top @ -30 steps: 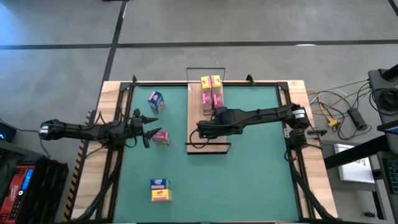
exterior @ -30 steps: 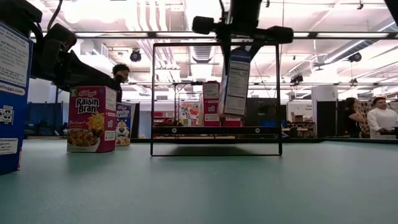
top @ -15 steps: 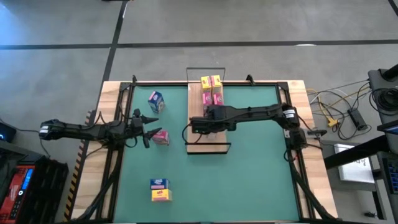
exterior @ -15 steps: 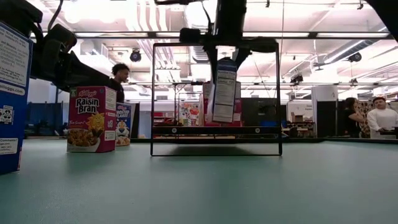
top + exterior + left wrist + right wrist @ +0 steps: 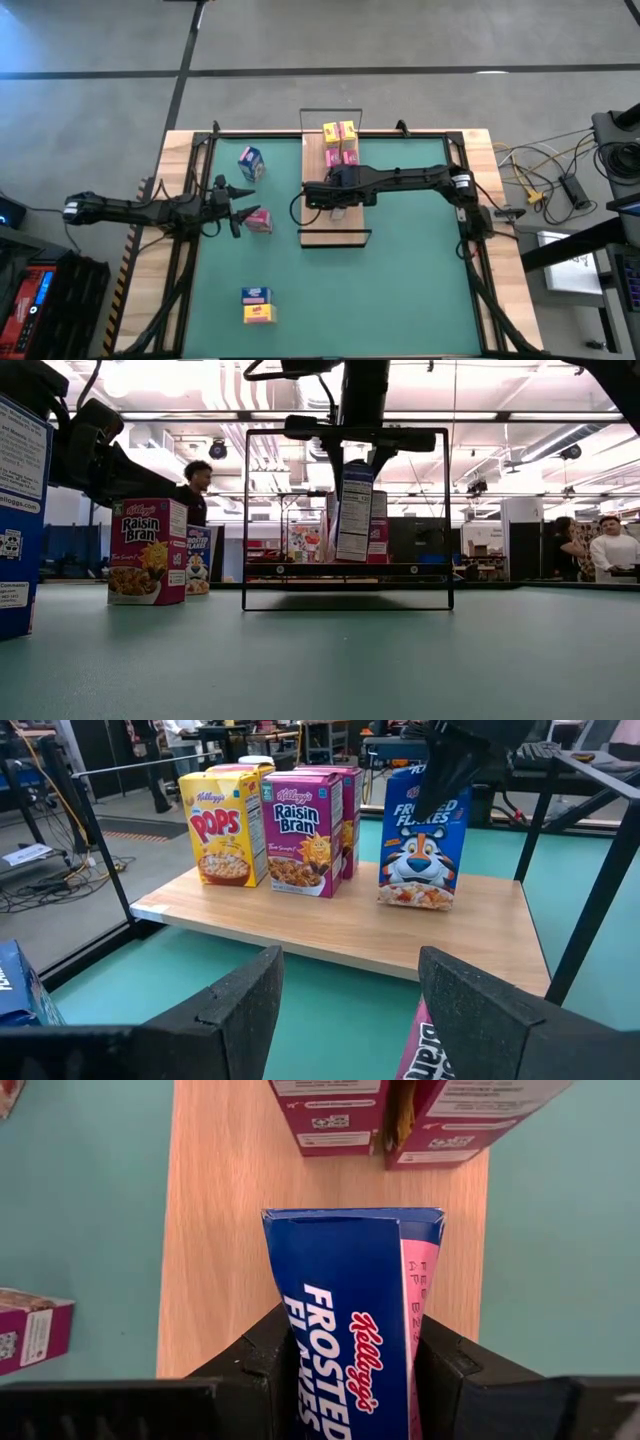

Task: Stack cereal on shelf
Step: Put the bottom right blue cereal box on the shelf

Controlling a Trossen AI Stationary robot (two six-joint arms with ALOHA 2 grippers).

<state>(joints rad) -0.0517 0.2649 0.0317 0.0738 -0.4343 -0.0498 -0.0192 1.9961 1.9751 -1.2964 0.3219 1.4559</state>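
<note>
The green worktop (image 5: pixel 400 270) is still carrying four loose cardboard boxes. The wooden shelf (image 5: pixel 312 215) is holding four upright ones (Pops, Raisin Bran). The right pincer (image 5: pixel 345 1365) is clamping a fifth, the Frosted Flakes box (image 5: pixel 423 840), over the plank. The left pincer (image 5: pixel 345 982) is gaping, empty.

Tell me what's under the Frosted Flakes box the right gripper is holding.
The shelf plank lies under the Frosted Flakes box, which the right gripper holds from above. From the left wrist view the box seems to rest on the wood, but its bottom edge can't be checked for contact.
</note>
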